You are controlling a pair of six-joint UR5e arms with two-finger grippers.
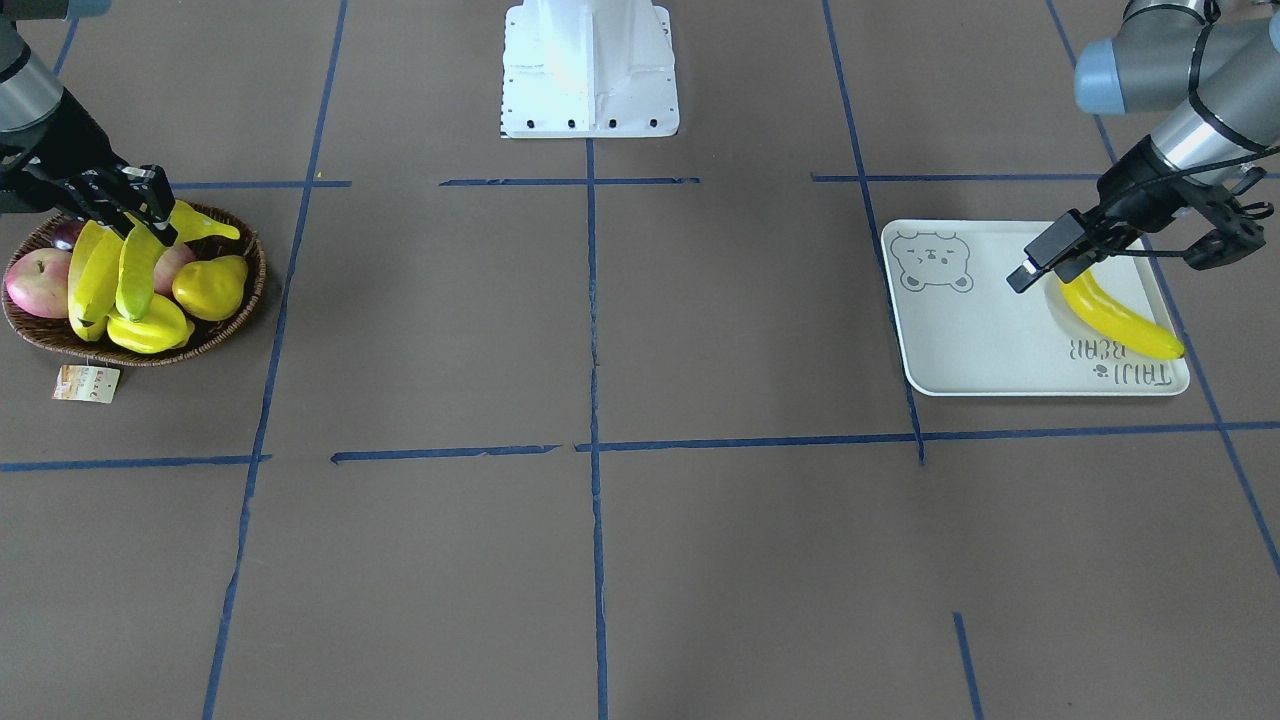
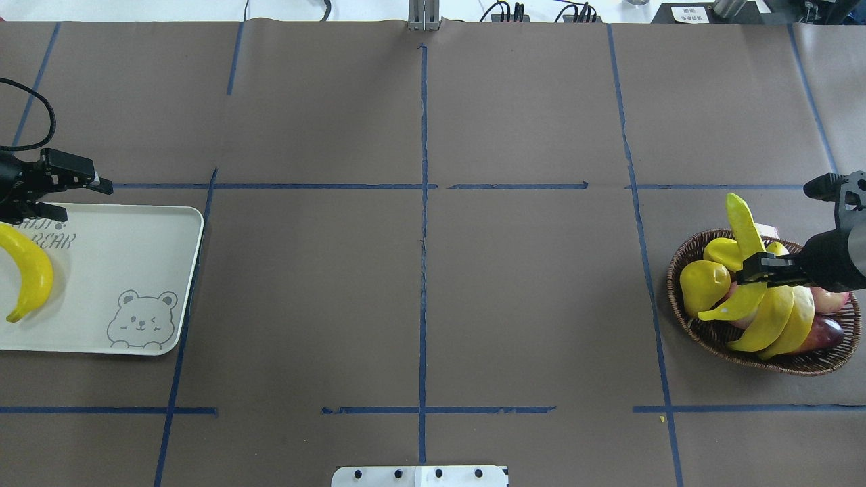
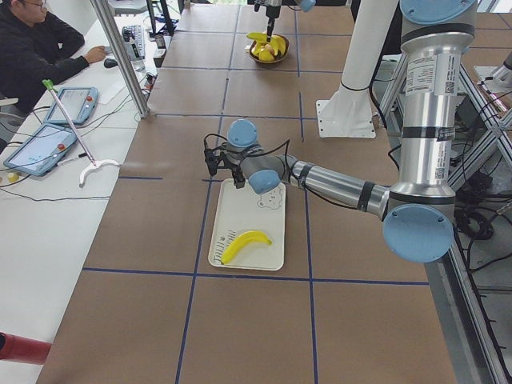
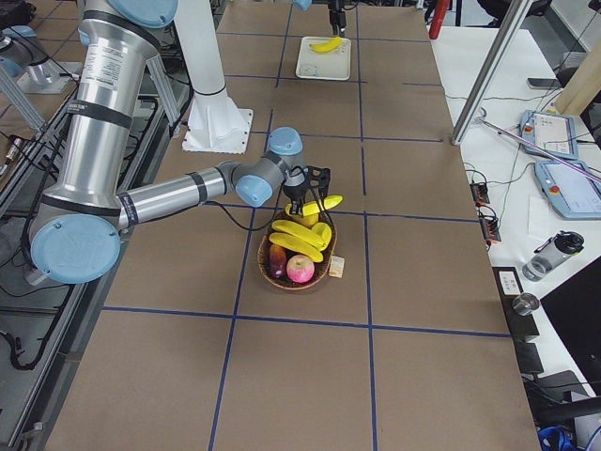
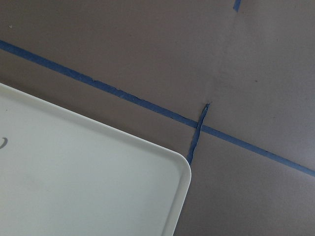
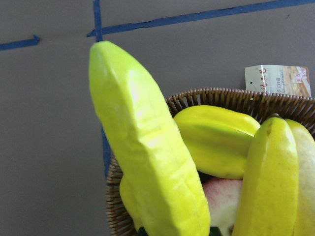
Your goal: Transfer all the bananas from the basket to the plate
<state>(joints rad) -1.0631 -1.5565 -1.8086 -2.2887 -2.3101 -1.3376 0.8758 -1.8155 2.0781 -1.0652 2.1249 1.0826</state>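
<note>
The wicker basket [image 1: 235, 320] holds two bananas [image 1: 92, 285] among other fruit. My right gripper [image 1: 150, 215] is shut on a third banana [image 1: 138, 275] and holds it tilted, its lower end still among the fruit. That banana fills the middle of the right wrist view [image 6: 147, 147]. From overhead the right gripper [image 2: 758, 269] grips it mid-length. A fourth banana [image 1: 1115, 320] lies on the pale bear-face plate [image 1: 980, 340]. My left gripper [image 1: 1032, 272] is open and empty, well above the plate beside that banana's end. The left wrist view shows only a plate corner [image 5: 98, 187].
The basket also holds a yellow pear [image 1: 210, 287], a starfruit [image 1: 150, 330] and a red apple [image 1: 38, 283]. A paper tag [image 1: 86, 383] lies beside its rim. The robot's white base [image 1: 590, 70] stands at the table's middle. Blue tape lines cross the brown table.
</note>
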